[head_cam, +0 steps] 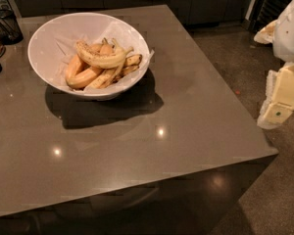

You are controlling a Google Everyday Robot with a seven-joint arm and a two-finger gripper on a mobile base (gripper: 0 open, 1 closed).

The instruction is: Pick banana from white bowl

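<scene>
The speckled banana [101, 58] lies across the top of the pile in the white bowl [45, 33], upper left of the frame. Plainer orange-yellow bananas [82, 76] sit under it on the crinkled paper lining [63, 44]. The bowl's on a grey-brown countertop [196, 131], with a dark wire basket [7, 26] at the far upper-left edge. The gripper [282, 98] hangs at the right edge, off the counter and well apart from the bowl. It's open.

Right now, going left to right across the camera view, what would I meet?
Black wire basket → wide round white bowl holding the speckled pale-yellow banana → cream robot gripper, beyond the grey table on the right.
</scene>
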